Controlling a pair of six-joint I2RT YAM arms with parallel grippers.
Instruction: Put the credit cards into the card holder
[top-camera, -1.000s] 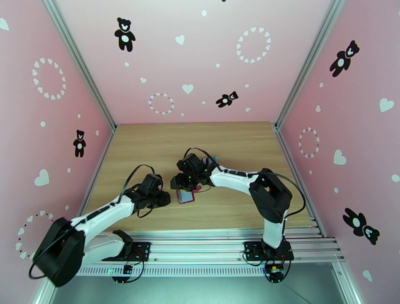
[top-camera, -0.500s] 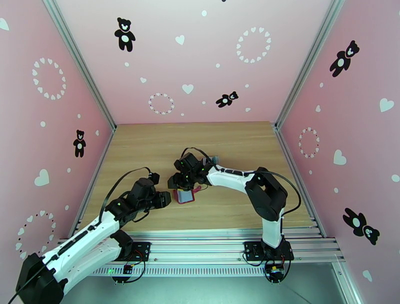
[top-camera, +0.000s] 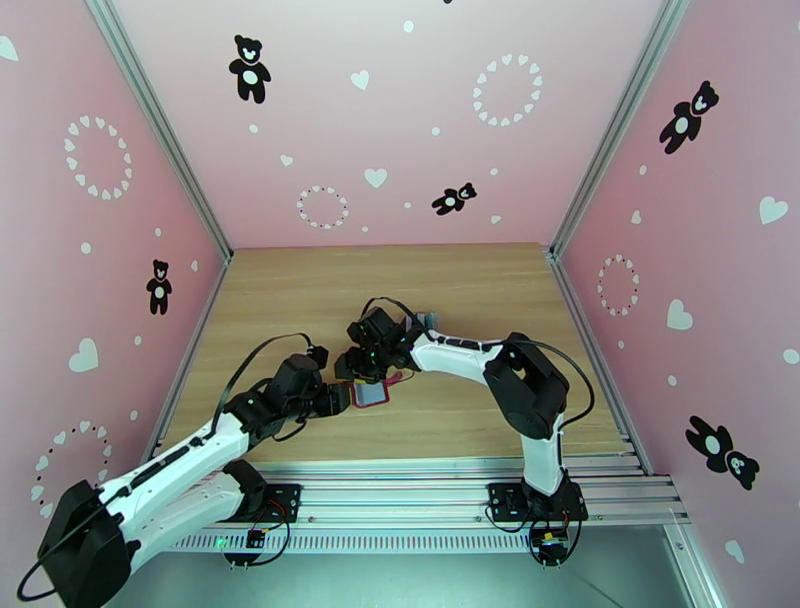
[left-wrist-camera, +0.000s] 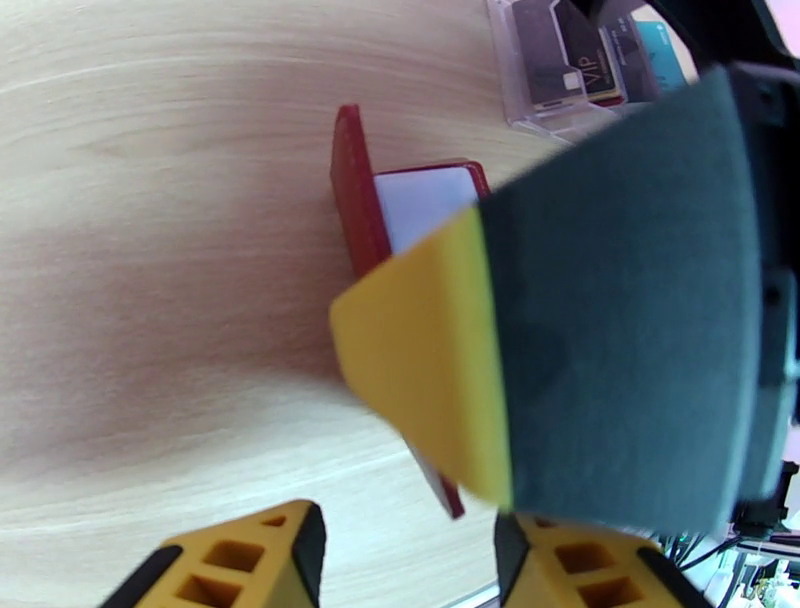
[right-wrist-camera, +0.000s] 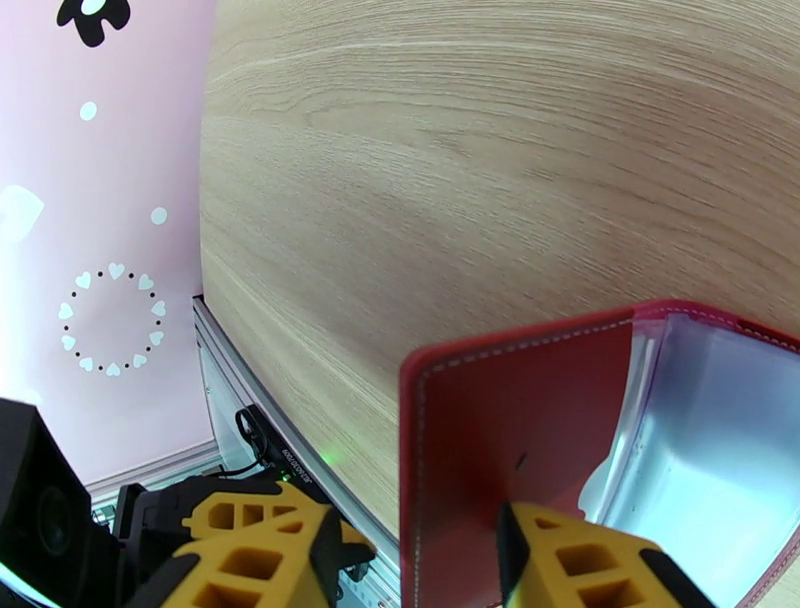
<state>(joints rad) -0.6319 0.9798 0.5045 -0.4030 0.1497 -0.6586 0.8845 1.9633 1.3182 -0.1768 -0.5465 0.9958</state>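
"Where's the dark-red leather folding card holder (top-camera: 371, 392)?"

"Open on the wooden worktop (top-camera: 450, 290). The right claw (right-wrist-camera: 410, 515) is spread over its flap, and the left claw (left-wrist-camera: 405, 520) is just beside it, parted and empty."

"Risk?"

"A nudge could slide it, or the claws could clash."

Left wrist view: blurred yellow-and-grey pad (left-wrist-camera: 600, 320) hides most of the card holder (left-wrist-camera: 352, 200); clear rack (left-wrist-camera: 515, 95) cropped at top. Right wrist view: 2 edges crop the card holder.

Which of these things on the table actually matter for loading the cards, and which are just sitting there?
Part of the job: credit cards; card holder.
Just sitting there: clear plastic rack holding the cards; wooden table.
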